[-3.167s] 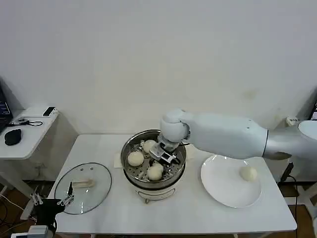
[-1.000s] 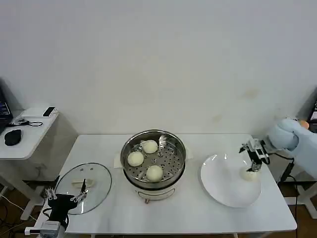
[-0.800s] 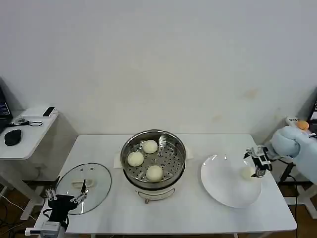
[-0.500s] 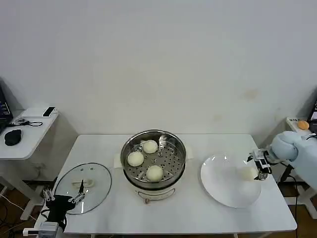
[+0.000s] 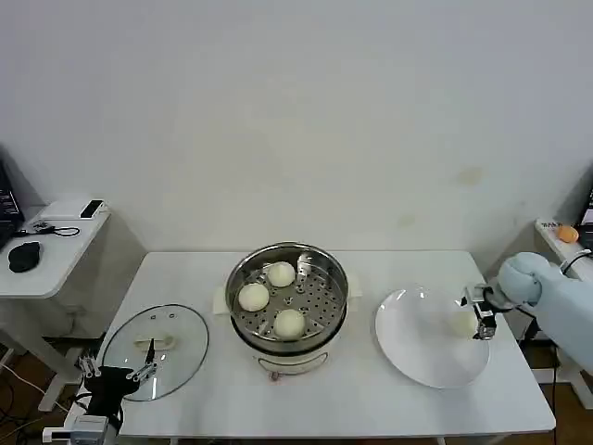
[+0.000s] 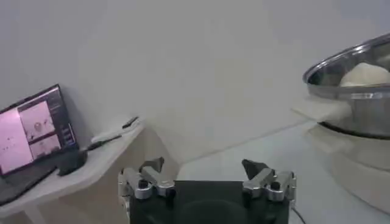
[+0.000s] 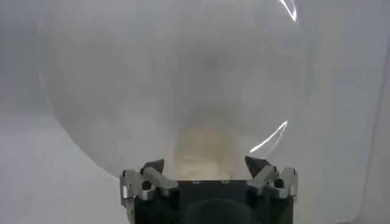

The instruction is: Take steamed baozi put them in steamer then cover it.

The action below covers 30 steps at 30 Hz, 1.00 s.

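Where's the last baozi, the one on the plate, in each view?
Head view: the baozi sits on the far right part of the white plate, right beside the right gripper.
Right wrist view: the baozi lies between the open fingers, on the plate.
Left wrist view: not in it.
Shared landmark: the white plate.

Shiny silver steamer with its dotted perforated floor cradles three off-white baozi, a fourth pale baozi sits on the glossy white plate, clear glass cover with cream handle, all on a white desk.
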Each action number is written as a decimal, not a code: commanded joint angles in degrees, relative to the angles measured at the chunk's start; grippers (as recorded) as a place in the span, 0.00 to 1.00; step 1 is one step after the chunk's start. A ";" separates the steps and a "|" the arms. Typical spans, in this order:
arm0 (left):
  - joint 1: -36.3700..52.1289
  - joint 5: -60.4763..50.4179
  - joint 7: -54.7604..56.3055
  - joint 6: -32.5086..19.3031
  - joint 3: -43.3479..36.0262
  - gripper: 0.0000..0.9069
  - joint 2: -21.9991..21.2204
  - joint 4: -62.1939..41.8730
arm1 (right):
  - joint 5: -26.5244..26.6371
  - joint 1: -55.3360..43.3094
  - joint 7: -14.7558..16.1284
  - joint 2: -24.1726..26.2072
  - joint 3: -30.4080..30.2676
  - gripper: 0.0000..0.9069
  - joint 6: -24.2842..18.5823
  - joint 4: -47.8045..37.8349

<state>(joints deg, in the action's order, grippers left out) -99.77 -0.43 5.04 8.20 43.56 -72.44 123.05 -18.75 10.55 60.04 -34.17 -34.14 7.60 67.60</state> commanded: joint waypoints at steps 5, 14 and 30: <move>-0.06 -0.02 0.01 0.01 -0.02 1.00 -0.10 -0.08 | -1.89 0.82 0.42 -1.75 0.50 0.89 0.63 -1.97; -0.08 -0.03 0.02 0.00 -0.04 1.00 -0.18 0.10 | -1.94 0.71 1.05 -1.40 0.42 0.80 0.85 -1.76; -0.34 -0.01 0.06 -0.04 -0.02 1.00 -0.26 0.50 | 0.87 -2.38 2.36 1.19 -1.72 0.69 2.01 1.80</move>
<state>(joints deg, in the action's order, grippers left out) -100.08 -0.43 5.12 8.17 43.60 -72.73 123.55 -19.11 9.59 62.19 -33.86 -34.98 9.36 67.88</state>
